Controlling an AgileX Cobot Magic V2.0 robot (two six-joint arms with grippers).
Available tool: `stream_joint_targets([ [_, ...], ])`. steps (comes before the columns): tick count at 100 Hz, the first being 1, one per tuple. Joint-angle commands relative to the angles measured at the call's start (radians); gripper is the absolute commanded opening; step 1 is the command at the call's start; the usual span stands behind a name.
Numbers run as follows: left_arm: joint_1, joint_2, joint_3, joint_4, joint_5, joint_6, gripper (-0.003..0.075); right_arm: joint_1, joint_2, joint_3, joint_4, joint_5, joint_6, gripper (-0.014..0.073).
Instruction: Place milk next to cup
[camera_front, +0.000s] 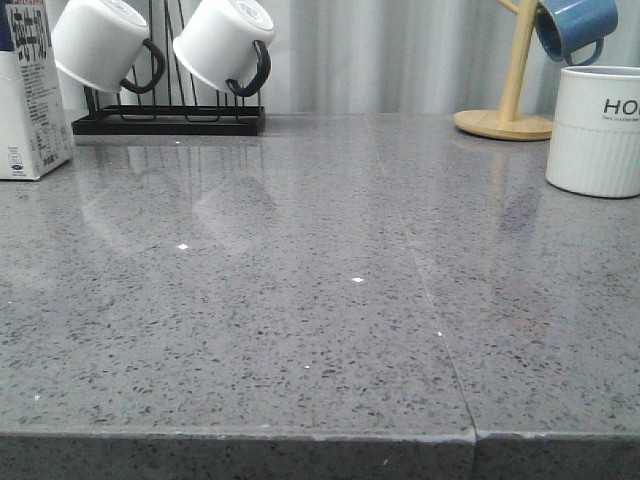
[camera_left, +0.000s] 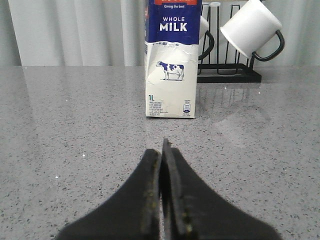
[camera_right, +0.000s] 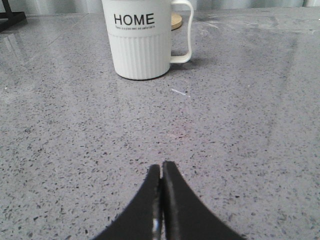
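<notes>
Pickup not begun: left claw (camera_left: 161, 165) pressed together facing milk (camera_left: 172, 60) at twelve o'clock, right claw (camera_right: 161, 172) likewise facing cup (camera_right: 141, 37); left must spread, advance.

Milk (camera_left: 172, 60) standing up on grey table (camera_left: 65, 140), left gripper (camera_left: 161, 155) pinching closed, pointing at it, not touching

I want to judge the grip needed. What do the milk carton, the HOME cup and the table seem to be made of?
The milk carton: probably coated paperboard, with folded edges and a smooth printed face.
The HOME cup: looks like glazed ceramic, white, ribbed low on its wall, slightly shiny.
The table: seems polished speckled grey stone or a composite; it reflects the hanging mugs.
</notes>
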Motion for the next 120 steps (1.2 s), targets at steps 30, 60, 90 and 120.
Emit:
stream_joint_targets([
  [30,0.005,-0.027,0.060,-0.003,-0.076,-0.011,-0.0020,-0.005,-0.024,-0.017,-0.007,-0.072,-0.004,-0.0066],
  [60,0.005,-0.027,0.060,-0.003,-0.076,-0.011,-0.0020,-0.005,-0.024,-0.017,-0.015,-0.074,-0.005,-0.0066],
  [90,0.005,-0.027,0.060,-0.003,-0.076,-0.011,-0.0020,-0.005,-0.024,-0.018,-0.106,-0.238,-0.008,-0.0066],
  [120,0.005,-0.027,0.060,-0.003,-0.076,-0.011,-0.0020,-0.006,-0.024,-0.018,-0.106,-0.484,-0.008,-0.0066],
])
